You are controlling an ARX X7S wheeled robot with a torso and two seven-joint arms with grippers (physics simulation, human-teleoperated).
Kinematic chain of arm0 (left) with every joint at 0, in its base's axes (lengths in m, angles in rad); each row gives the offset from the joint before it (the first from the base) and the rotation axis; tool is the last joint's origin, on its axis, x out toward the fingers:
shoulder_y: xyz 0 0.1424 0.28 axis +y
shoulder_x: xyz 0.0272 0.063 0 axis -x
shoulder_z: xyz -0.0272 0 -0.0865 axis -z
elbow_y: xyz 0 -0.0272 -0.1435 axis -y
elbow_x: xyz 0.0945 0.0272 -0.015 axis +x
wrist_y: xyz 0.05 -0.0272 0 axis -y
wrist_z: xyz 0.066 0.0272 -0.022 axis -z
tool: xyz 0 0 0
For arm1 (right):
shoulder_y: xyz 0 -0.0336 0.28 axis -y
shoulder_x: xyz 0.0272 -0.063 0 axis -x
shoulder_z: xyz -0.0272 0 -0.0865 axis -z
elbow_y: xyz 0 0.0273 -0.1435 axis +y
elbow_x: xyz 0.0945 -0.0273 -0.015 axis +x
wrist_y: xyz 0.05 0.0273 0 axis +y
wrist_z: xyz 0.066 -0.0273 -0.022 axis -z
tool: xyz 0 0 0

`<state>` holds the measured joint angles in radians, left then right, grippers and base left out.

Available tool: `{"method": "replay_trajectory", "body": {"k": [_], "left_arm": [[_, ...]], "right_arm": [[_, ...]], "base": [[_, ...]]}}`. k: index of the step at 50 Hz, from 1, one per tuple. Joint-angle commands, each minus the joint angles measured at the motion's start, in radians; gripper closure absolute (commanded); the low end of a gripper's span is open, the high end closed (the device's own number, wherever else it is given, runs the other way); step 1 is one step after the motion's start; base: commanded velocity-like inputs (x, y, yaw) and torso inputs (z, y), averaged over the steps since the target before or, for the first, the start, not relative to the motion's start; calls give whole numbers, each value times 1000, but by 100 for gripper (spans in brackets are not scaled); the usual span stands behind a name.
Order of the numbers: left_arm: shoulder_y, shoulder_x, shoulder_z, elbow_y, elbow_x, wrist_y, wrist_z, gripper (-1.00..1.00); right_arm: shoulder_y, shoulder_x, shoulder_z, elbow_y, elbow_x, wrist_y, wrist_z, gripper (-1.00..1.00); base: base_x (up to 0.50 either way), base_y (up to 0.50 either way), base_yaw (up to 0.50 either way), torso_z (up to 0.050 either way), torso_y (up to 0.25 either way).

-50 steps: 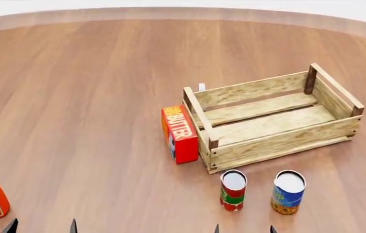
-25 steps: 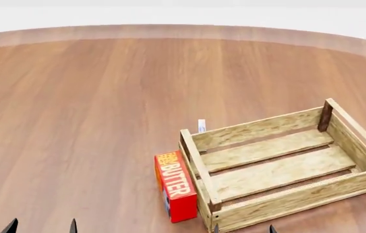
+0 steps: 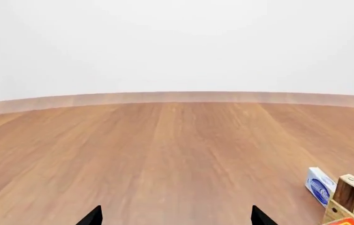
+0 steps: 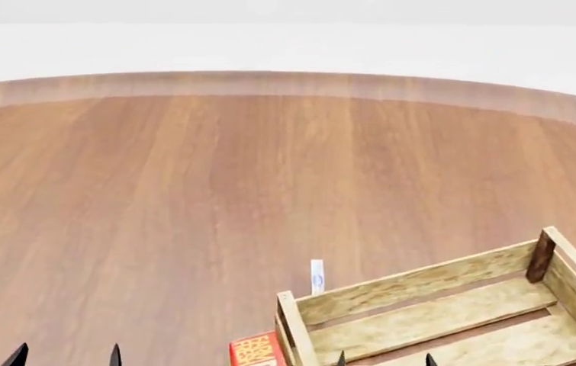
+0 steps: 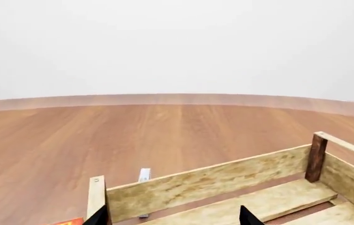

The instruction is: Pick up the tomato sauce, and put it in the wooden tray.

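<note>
The tomato sauce can is out of view in every current frame. The wooden tray (image 4: 420, 282), a crate of pale slats with darker corner posts, lies at the head view's lower right, cut off by the frame edge. It also shows in the right wrist view (image 5: 214, 180), just ahead of that gripper, and one corner post shows in the left wrist view (image 3: 352, 192). My left gripper (image 4: 65, 357) (image 3: 175, 218) is open and empty over bare floor, left of the tray. My right gripper (image 4: 385, 360) (image 5: 175, 218) is open and empty at the tray's near side.
A red butter box (image 4: 257, 351) stands against the tray's left end, mostly cut off. A small blue-and-white box (image 4: 316, 276) stands behind the tray's far left corner and shows in the left wrist view (image 3: 319, 185). The wooden surface ends at a curved far edge (image 4: 267, 80).
The head view has tilted upward. The two cans and the ketchup bottle have dropped out of the bottom of the frame, and the tray and butter box sit lower. Both grippers stay open.
</note>
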<state>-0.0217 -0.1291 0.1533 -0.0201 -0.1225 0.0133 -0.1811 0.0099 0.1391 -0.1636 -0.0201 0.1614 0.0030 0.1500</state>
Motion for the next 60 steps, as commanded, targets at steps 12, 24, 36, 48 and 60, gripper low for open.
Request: {"method": "replay_trajectory", "body": {"k": [12,24,36,48,60], "left_arm": [[2,-15,18,5,-14,-1,-19,-100],[-1,-21,27,2,-20,1,-27,-100],[-5,-26,36,0,-27,1,-34,-100],[-4,-33,42,1,-35,3,-40,-100],[-7,-38,50,0,-39,4,-49,-100]], "right_arm": [[-2,9,-10,10,2,-31,30,-100],[-65,27,-25,-137,-15,-3,68,-100],[-174,58,-64,-314,-60,1,93,-100],[-289,104,-101,-394,-74,-23,96,-100],[-396,144,-155,-445,-149,-52,103,-100]], "base": [[0,0,0,0,0],[0,0,0,0,0],[0,0,0,0,0],[0,0,0,0,0],[0,0,0,0,0]]}}
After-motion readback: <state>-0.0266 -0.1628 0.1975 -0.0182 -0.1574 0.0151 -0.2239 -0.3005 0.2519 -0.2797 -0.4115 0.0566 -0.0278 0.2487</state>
